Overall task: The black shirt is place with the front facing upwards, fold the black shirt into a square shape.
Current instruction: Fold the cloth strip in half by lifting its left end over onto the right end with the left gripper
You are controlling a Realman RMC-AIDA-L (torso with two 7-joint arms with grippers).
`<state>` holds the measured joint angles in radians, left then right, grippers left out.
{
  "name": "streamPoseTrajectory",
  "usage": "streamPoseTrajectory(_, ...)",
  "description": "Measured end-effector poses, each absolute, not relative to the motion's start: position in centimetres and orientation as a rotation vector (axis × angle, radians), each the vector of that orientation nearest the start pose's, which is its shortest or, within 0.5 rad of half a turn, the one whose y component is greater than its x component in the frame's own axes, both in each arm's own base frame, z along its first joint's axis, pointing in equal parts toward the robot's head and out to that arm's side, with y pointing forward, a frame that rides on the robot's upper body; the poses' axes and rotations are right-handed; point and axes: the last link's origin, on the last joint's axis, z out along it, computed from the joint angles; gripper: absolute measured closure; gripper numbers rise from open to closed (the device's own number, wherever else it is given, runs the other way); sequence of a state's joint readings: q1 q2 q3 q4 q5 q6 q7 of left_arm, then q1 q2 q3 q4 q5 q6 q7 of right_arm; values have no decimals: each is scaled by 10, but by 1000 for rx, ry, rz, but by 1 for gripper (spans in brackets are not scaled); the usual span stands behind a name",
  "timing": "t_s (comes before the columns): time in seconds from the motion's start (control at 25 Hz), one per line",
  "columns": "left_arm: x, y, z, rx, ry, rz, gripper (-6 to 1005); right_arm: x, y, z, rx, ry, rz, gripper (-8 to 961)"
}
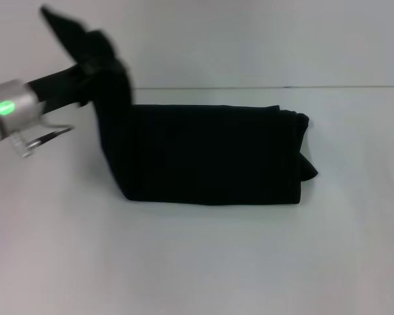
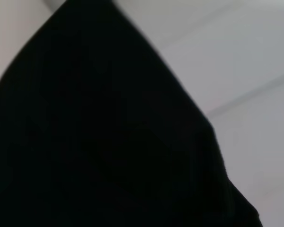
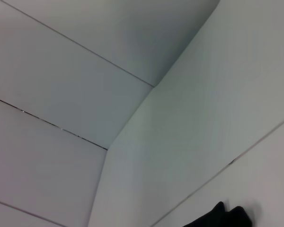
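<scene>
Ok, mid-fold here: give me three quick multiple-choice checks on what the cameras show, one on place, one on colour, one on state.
1. Which end of the black shirt is lifted off the table?
A. The robot's left end
B. The robot's right end
C. Neither end

2. What colour is the light on the left arm's silver band?
A. Red
B. Green
C. Blue

3. How does the shirt's body lie?
A. Spread fully flat with sleeves out
B. Folded into a long band
C. Crumpled in a ball

Answers:
1 A, the cloth rises at the left end effector in the head view.
2 B, a green light glows on the band.
3 B, it lies as a straight-edged band across the table.
</scene>
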<state>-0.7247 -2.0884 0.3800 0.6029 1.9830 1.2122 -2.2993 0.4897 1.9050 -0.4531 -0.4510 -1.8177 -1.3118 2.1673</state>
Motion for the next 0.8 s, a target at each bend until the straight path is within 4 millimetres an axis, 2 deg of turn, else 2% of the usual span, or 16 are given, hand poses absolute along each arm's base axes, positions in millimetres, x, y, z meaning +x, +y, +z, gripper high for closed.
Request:
streamPoseTrajectory(0.12,-205,429,14,-2006,-1705,-1139,976,340,357,85,-1740,1763,1134,346)
streamPoseTrajectory(0.16,-205,429,14,-2006,-1705,-1139,976,340,357,84,-1737,1764,1135,346)
streamPoseTrajectory(0.2,-185,431,-4,-2080,-1678,-1097,975,340,357,84,-1735,1765,1135,346)
streamPoseTrajectory(0.24,-178,433,-11,-2113,-1662,-1059,975,340,357,84,-1735,1767,1135,346)
streamPoseTrajectory(0.36,-157,437,-46,-2234,-1590,-855,973,340,358,84,-1735,1767,1136,345)
streamPoseTrajectory(0.48,-139,431,-81,-2388,-1477,-636,971,339,359,85,-1736,1765,1137,345)
streamPoseTrajectory(0.6,-128,416,-109,-2569,-1299,-430,970,338,360,85,-1737,1764,1138,345)
streamPoseTrajectory(0.8,-109,390,-130,-2855,-836,-98,940,339,361,86,-1731,1761,1131,345)
